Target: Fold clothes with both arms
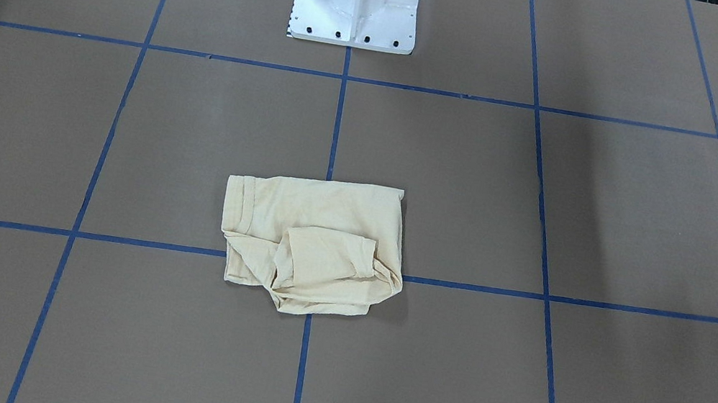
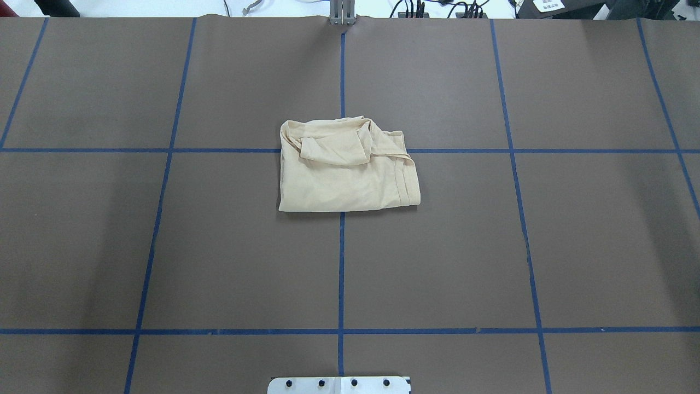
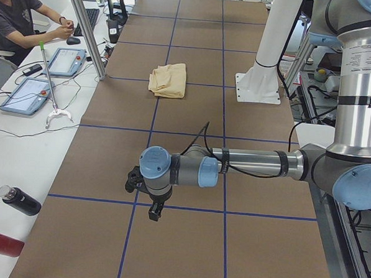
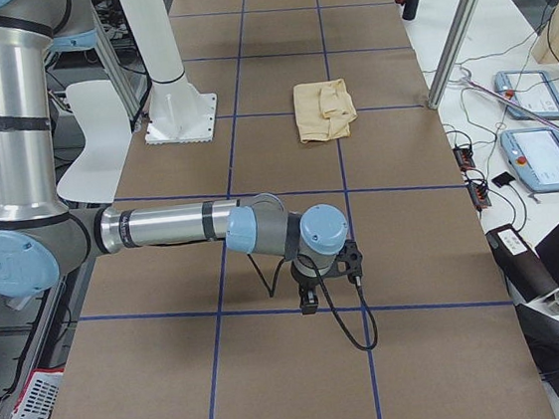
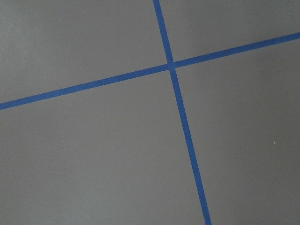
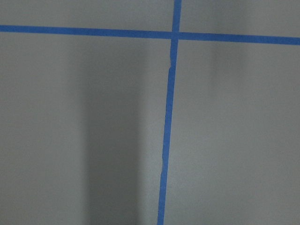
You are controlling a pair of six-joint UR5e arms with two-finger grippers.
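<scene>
The cream-yellow shirt [image 1: 315,245] lies folded into a compact rectangle at the middle of the brown table, with one sleeve laid across its top. It also shows in the overhead view [image 2: 344,175] and in both side views [image 3: 168,79] [image 4: 324,111]. Its print and neck tag are hidden. My left gripper [image 3: 148,202] hangs over the table's left end, far from the shirt. My right gripper [image 4: 309,301] hangs over the right end, also far from it. Both show only in the side views, so I cannot tell whether they are open or shut. The wrist views show only table and tape.
Blue tape lines [image 2: 341,262] divide the table into a grid. The white pedestal base [image 1: 357,4] stands at the robot's side. A person [image 3: 20,18], control tablets [image 3: 29,93], bottles [image 3: 17,200] and a metal post [image 3: 85,28] are beyond the far edge.
</scene>
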